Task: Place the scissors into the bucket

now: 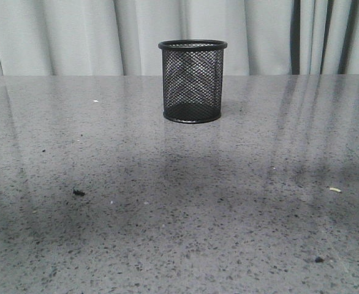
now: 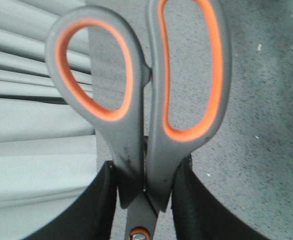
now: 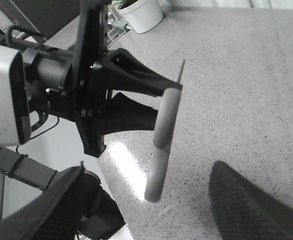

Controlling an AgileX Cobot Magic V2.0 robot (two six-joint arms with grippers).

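The scissors have grey loop handles lined in orange and an orange pivot. My left gripper is shut on them just below the handles, with a black finger on each side. The right wrist view shows the same grip from the side: the left gripper holds the scissors edge-on above the table. My right gripper is open and empty, apart from them. The bucket, a black wire-mesh cup, stands upright and empty at the far middle of the table. Neither gripper shows in the front view.
The grey speckled table carries small bits of debris at the left, right and front right. Grey curtains hang behind. A white plant pot stands by the table's edge in the right wrist view.
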